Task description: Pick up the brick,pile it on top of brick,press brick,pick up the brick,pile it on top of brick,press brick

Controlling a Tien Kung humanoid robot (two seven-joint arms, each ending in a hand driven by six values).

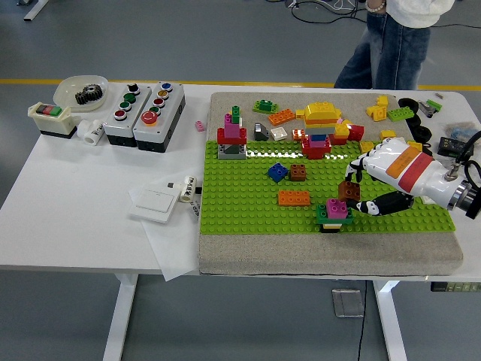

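My right hand (355, 192) reaches in from the right over the green baseplate (248, 203). Its fingers are shut on a small brown brick (348, 190), held well above the plate. Right beside it to the lower left stands a small pile with a pink brick (336, 208) on a green one (323, 217). The brown brick is close to that pile, up and to its right, apart from it. An orange brick (293, 198), a second brown brick (298, 172) and a blue brick (276, 172) lie further left on the plate. The left hand is out of view.
A tall red, pink and green pile (232, 136) stands at the plate's back left. Several loose bricks and a yellow-topped pile (322, 114) crowd the back edge. Button boxes (144, 113) and a bowl (81, 92) sit at the left. A person (391, 45) stands at the far right.
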